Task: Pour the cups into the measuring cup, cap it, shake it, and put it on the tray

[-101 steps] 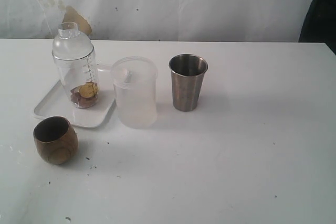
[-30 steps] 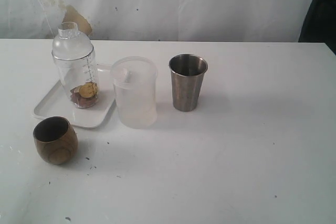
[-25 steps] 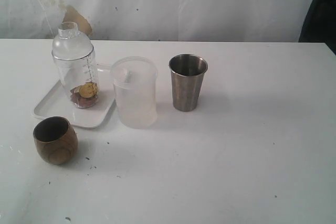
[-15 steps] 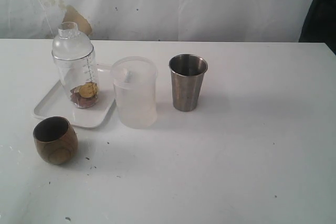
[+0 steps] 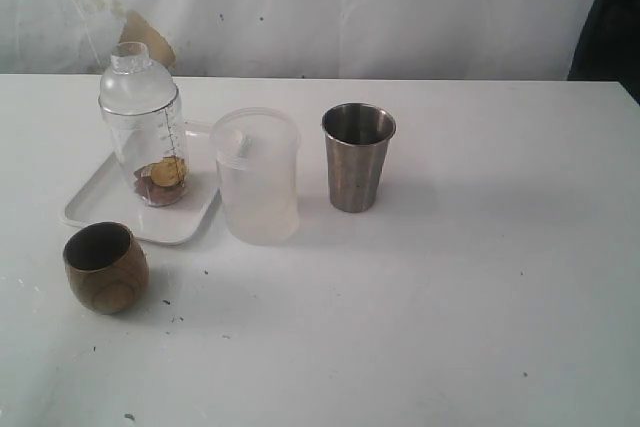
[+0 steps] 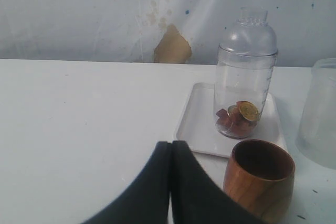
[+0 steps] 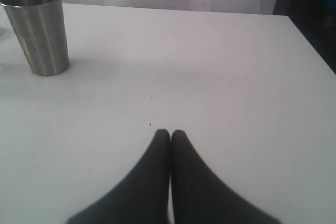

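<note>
Tall clear plastic measuring cup with dark graduation lines (image 5: 150,152) stands upright on the flat white rectangular tray (image 5: 98,195), far-left of the white table (image 5: 450,297). Clear dome cap (image 5: 137,77) is seated on top of it.

Contents: a small heap of brown and yellow pieces (image 5: 160,179) at the bottom; the rest of the cup is empty.

Small rounded brown wood-grain cup (image 5: 105,267) sits upright on the table just near of the tray. The inside is dark, and nothing shows in it from the left wrist view.

Tapered shiny stainless steel tumbler (image 5: 358,159) stands upright, right of centre and apart from the rest. No contents visible, but I can't see its floor.

Wider frosted translucent plastic cup (image 5: 258,182) sits between tray and tumbler, just beside the tray's right edge. Can't tell if it touches the tray, or what is inside it.

Left gripper (image 6: 171,145): fingers pressed together, holding nothing, well above the table just near of the wood cup. Right gripper (image 7: 170,134): fingers together, empty, over bare table well right of the tumbler. Neither arm shows in the exterior view.

Read: pour, cap and placement all look done, so this is the final step. I can't confirm the shake from here. Next move calls for nothing beyond keeping both arms clear of the tray.
</note>
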Available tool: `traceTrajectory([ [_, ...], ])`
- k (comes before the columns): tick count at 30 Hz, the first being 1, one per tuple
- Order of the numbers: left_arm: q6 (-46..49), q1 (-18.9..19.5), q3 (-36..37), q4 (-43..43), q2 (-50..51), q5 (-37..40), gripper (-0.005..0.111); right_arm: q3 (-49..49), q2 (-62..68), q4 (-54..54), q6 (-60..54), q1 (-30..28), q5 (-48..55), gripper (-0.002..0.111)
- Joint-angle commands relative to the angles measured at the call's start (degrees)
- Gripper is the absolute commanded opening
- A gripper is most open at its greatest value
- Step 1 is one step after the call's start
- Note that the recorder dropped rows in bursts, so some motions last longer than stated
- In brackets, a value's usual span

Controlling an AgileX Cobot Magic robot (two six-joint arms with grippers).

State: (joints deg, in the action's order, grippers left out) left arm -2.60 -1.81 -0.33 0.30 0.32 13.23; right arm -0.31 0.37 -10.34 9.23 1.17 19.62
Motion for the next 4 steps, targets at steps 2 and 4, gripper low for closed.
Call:
traceTrajectory([
  [2,0.0,-0.1,0.3,0.1,-0.3,0.1,0.0,0.3,-0.4,-0.2,-0.5,-0.4,0.1,0.0],
  [4,0.0,-0.1,0.3,0.1,-0.3,0.1,0.0,0.3,-0.4,-0.2,-0.5,-0.4,0.1,0.0],
])
